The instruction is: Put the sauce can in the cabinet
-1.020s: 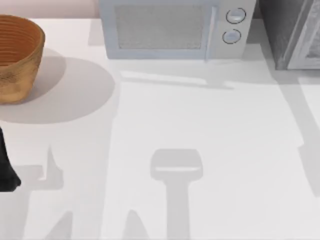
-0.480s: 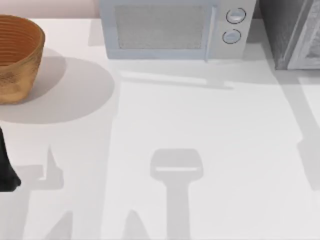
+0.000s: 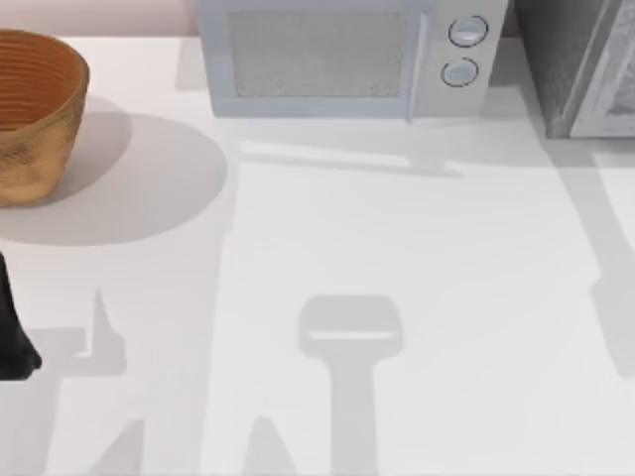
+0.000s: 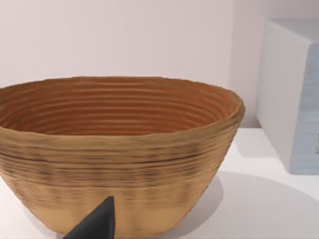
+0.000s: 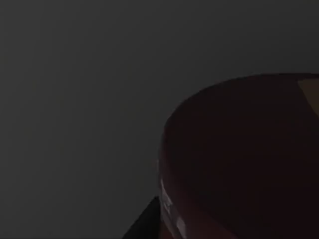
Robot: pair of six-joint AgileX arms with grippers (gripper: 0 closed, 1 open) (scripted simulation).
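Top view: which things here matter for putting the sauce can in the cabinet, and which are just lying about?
For the job:
- cabinet, far right corner
- left gripper, parked at the left edge

Just lying about:
- basket, far left
- microwave, at the back

The right wrist view is dark.

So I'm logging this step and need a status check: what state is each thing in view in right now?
basket: upright at the table's left, nothing seen inside it.
microwave: door shut, at the back of the table.
cabinet: at the back right; whether its door is open cannot be told.
left arm: parked at the left edge, facing the basket.
right wrist view: dark.
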